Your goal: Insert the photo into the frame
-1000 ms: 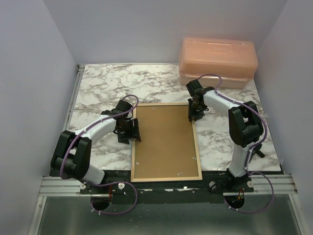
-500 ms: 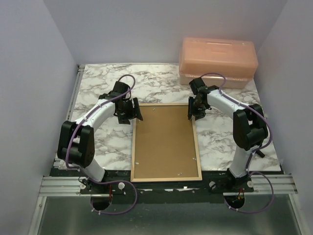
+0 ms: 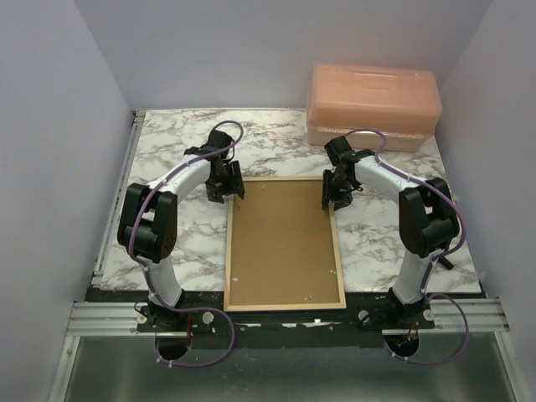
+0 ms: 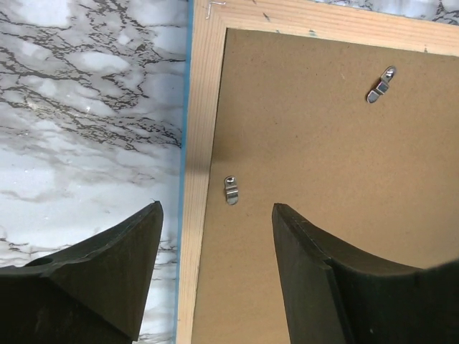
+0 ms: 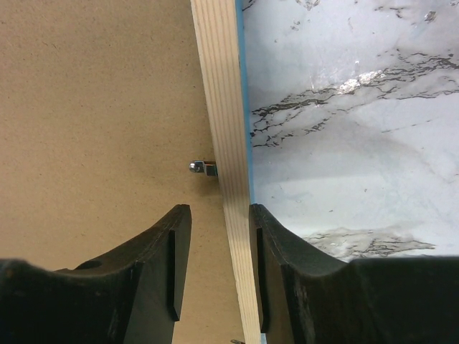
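1. The table [image 3: 167, 151] carries everything, and the box [image 3: 373, 105] sits at its far right corner, apart from the work.
2. The frame [image 3: 285, 305] lies face down with its wood back up, so its rear can be reached.
3. The backing [image 3: 283, 243] fills the frame; the photo isn't visible and may lie beneath it.
4. The left gripper [image 4: 215, 215] hangs wide open and empty over the frame's left rail, apparently lined up for a clip [image 4: 230, 190].
5. The right gripper [image 5: 220, 215] straddles the right rail with a narrow gap, not clamped, probably to steady the frame.
6. Another clip [image 5: 203, 168] sits just ahead of it.
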Robot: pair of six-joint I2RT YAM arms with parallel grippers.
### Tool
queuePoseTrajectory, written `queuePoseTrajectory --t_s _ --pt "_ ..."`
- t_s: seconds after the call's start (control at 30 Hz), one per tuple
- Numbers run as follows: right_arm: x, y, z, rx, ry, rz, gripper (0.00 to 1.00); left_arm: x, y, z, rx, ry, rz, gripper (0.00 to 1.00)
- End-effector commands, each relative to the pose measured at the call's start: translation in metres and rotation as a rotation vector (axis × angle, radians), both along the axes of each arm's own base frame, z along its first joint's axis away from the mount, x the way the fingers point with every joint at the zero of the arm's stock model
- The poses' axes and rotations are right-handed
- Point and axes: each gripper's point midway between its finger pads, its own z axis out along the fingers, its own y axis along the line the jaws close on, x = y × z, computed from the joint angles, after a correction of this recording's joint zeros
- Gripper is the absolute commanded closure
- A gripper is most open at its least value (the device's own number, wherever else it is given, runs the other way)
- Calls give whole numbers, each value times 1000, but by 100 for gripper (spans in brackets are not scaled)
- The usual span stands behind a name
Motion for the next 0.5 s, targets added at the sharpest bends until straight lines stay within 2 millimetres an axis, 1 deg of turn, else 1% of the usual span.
queuePoseTrajectory --t_s 0.0,0.13,0.2,0.3,0.37,0.47 --pt "-6 -2 -4 4 27 -2 56 1 0 -9 87 10 -27 37" --pt "-8 -4 -7 -7 30 3 56 -6 0 -21 146 32 -43 40" --pt "-9 -5 -9 -12 36 5 56 -8 0 -27 159 41 -49 44" --pt "-9 -5 -10 -10 37 8 56 -11 0 -33 169 56 -52 52" --pt "-9 -4 -10 -3 36 7 56 -11 2 -35 178 57 -49 59" --pt "-10 -3 -10 1 38 11 56 -10 2 -38 180 57 -46 77"
